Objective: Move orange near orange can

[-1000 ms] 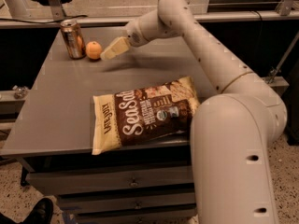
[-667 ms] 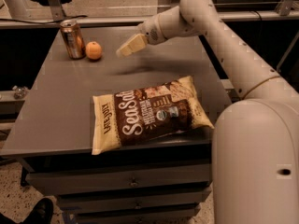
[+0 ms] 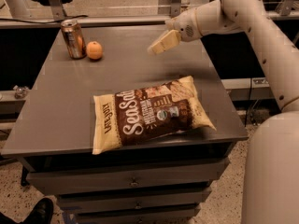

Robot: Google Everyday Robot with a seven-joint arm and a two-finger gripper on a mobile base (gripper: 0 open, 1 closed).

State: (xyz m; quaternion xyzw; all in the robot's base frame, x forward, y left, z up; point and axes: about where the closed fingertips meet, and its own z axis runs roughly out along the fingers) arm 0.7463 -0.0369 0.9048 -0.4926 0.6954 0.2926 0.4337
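Observation:
The orange (image 3: 94,50) sits on the grey table (image 3: 60,101) at the far left, right next to the orange can (image 3: 73,38), which stands upright just to its left. My gripper (image 3: 158,45) hangs above the table's far middle, well to the right of the orange, and holds nothing.
A large brown-and-cream snack bag (image 3: 149,112) lies flat near the table's front edge. The table has drawers below. A rail runs behind the table. A dark shoe (image 3: 37,212) shows on the floor at the lower left.
My gripper has pulled away from the orange, moving right and up across the table. The orange and can have stayed put.

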